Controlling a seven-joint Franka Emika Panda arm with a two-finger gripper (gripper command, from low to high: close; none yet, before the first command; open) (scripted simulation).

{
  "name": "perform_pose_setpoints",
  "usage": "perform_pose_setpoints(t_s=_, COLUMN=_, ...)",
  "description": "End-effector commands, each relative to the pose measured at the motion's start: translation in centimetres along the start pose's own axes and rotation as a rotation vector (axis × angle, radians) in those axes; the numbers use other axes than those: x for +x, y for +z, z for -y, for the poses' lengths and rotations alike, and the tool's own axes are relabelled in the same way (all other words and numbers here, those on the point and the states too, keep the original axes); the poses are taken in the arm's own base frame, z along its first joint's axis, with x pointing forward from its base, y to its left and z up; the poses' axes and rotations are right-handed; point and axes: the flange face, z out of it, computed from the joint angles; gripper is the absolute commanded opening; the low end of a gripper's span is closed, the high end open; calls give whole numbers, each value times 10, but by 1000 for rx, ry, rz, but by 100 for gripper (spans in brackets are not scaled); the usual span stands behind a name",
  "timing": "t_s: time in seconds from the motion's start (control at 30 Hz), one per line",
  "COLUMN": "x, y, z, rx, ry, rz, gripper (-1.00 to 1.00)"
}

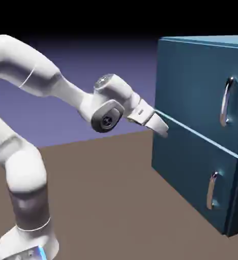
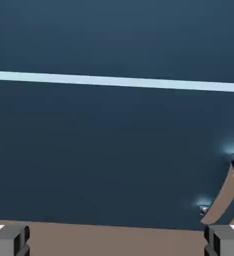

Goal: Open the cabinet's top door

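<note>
Hand (image 1: 160,126) wide, mid-frame, top door (image 1: 197,89) closed
Cabinet (image 1: 195,132) fills the exterior view's right; its 2 silver handles (image 1: 227,101) sit right of the hand.

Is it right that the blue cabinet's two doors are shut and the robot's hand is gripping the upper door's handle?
Not quite: the end effector is open and holding nothing, as the hand view shows. The blue cabinet's two doors are indeed shut.
</note>
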Motion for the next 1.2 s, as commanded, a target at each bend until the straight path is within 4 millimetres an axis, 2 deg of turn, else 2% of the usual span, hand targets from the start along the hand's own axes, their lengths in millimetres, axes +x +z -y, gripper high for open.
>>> perform_pose_setpoints(t_s=0.0, x=3, y=-4, z=5, rx=12, ry=-6, rz=-9, gripper=0)
perform_pose_setpoints(t_s=0.27, x=22, y=-39, z=40, rx=106, ry=-44, rz=-82, gripper=0)
perform_pose_setpoints(t_s=0.57, x=43, y=-74, z=60, rx=204, ry=-65, rz=-173, gripper=0)
perform_pose_setpoints(t_s=0.87, x=66, y=-97, z=61, rx=291, ry=-63, rz=-266, gripper=0)
perform_pose_setpoints(t_s=1.17, x=92, y=-103, z=47, rx=369, ry=-43, rz=-355, gripper=0)
